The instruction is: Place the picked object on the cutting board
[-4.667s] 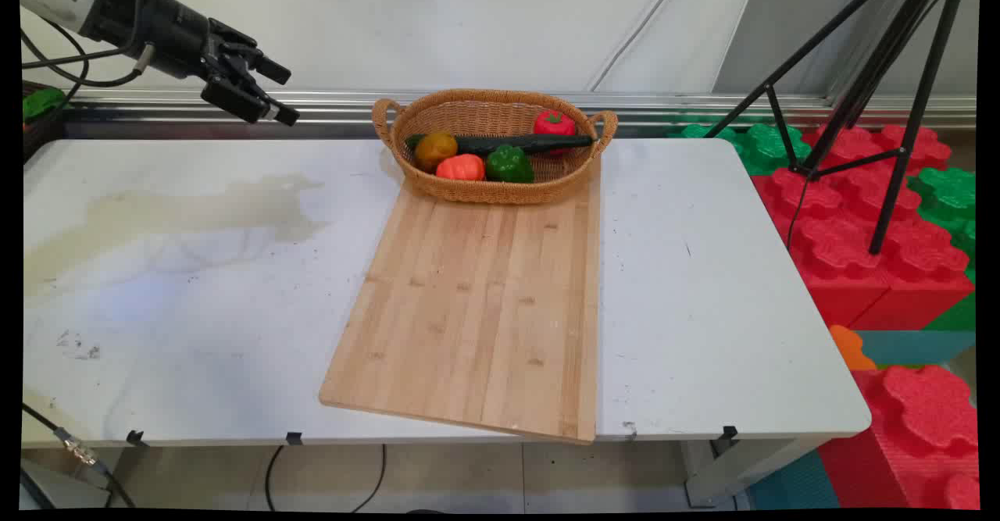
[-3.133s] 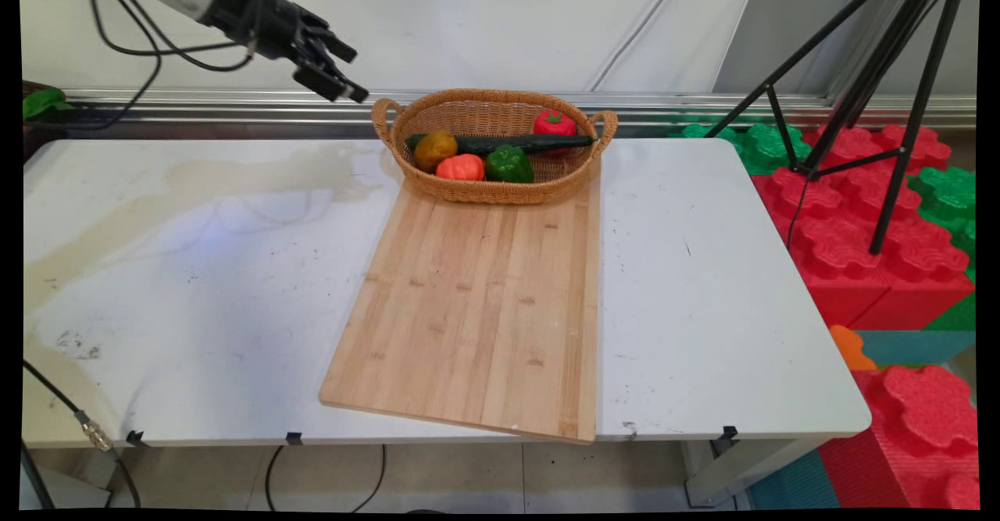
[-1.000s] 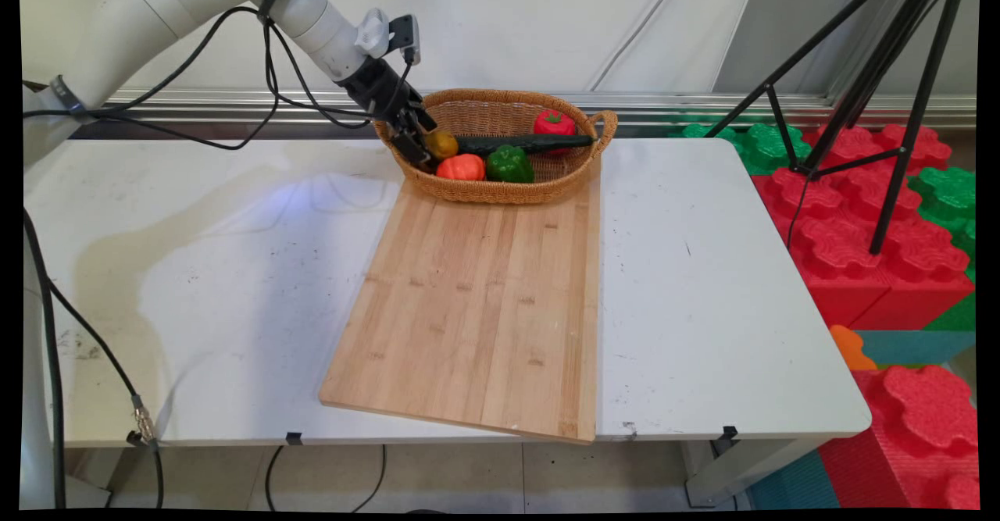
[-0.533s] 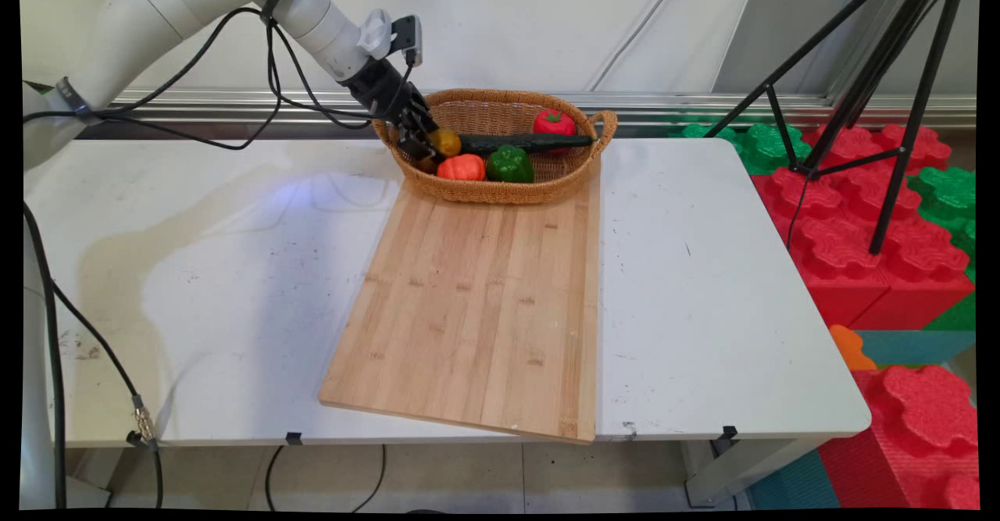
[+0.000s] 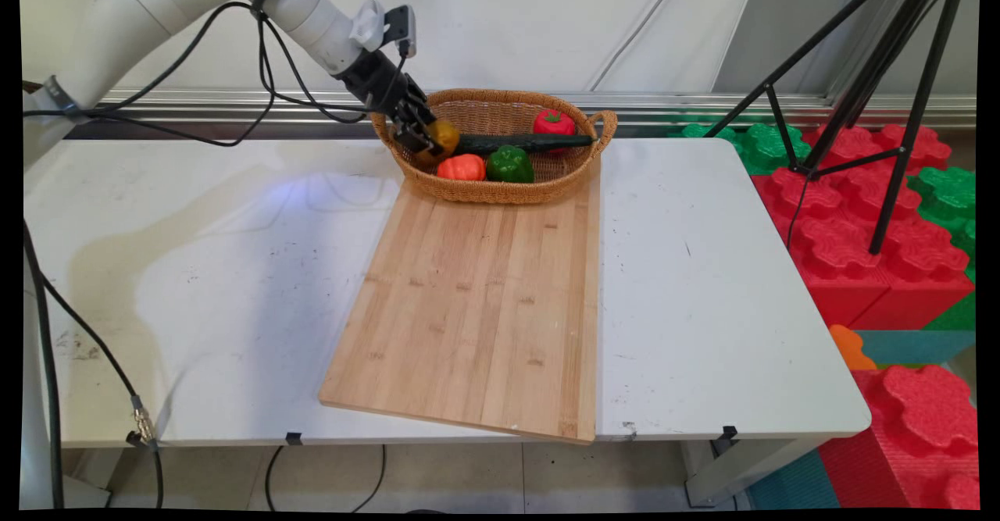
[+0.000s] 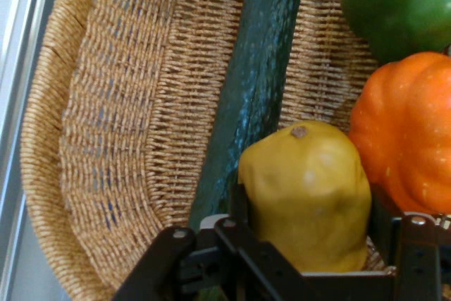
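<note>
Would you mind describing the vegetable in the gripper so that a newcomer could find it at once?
Look to the woven basket at the far end of the wooden cutting board. At its left end, the gripper clasps a yellow bell pepper, beside the orange one. It is the only yellow piece there.

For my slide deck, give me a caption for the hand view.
Pincer shut on a yellow pepper beside a cucumber in a wicker basket.
</note>
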